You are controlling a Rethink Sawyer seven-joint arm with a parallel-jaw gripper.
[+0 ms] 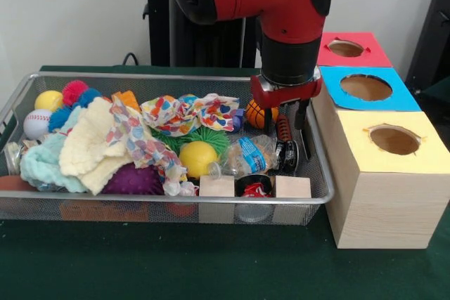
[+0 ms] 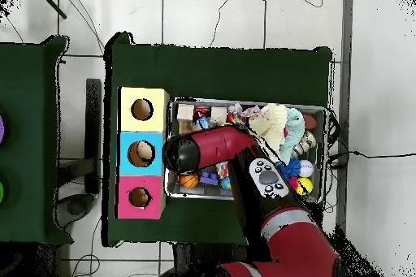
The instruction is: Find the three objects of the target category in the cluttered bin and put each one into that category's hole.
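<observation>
Hanging over the wire bin (image 1: 320,198) at its end nearest the three-hole box (image 1: 380,194), the gripper (image 1: 294,130) has its fingers apart, empty, astride a dark can (image 1: 286,154). Closing now risks snagging the crumpled plastic bottle (image 1: 247,156) touching the can.

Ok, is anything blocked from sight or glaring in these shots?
Front view: even light, no glare; the arm hides the bin's far right corner. Overhead view: the arm covers much of the bin's contents, and the tool itself is hidden.
</observation>
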